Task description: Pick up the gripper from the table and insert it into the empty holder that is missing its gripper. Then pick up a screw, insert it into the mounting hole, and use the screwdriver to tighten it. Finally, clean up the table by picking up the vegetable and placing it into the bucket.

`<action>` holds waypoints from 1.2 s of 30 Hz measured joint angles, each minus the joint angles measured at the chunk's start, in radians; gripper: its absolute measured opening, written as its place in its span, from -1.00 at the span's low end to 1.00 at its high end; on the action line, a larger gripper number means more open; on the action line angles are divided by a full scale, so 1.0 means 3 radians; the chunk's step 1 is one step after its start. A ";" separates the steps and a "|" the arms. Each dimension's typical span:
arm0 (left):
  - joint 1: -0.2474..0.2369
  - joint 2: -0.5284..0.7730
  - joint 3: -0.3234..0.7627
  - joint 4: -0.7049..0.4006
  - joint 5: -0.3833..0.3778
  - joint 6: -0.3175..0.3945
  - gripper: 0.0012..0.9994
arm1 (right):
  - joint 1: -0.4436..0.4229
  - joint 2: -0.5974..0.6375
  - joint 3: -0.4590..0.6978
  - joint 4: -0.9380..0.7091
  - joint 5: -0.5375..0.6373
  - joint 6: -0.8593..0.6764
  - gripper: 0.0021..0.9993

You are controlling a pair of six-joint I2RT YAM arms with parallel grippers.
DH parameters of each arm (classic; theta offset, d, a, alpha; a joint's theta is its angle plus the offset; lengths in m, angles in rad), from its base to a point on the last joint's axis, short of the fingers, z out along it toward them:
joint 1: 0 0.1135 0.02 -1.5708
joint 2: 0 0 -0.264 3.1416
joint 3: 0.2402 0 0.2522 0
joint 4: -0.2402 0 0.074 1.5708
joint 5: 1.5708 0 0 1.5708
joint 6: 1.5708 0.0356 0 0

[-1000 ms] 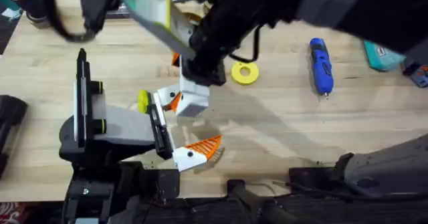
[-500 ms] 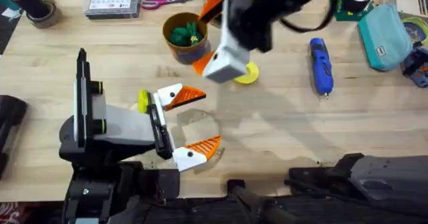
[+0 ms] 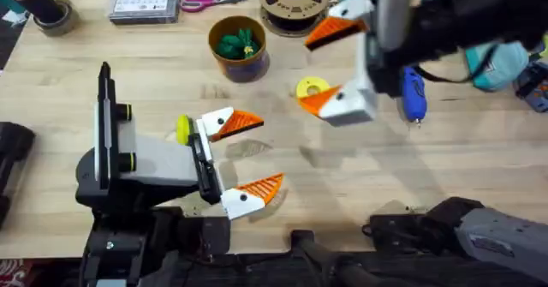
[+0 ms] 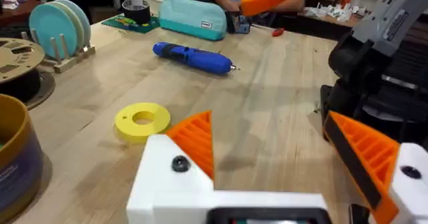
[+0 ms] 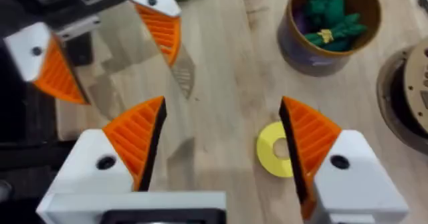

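The right gripper [image 3: 336, 62] is hanging above the desk [image 3: 360, 184] with its orange pads [image 5: 137, 140] spread wide apart and holding nothing. Directly beneath it the yellow ring [image 5: 275, 148] is lying flat, and the blue screwdriver [image 3: 411, 86] is resting on the desk just beside it. The bucket [image 3: 237, 49] is standing beyond the ring, with the green vegetable [image 5: 329, 18] sitting inside it. The left gripper [image 3: 244, 158] is lying low over the desk near its base, its fingers also parted and gripping nothing.
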 joint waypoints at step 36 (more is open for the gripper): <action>0.0000 -0.0001 0.0000 0.0000 0.0000 0.0000 0.97 | -0.0943 -0.0288 -0.1031 0.0424 -0.0898 -0.1063 0.99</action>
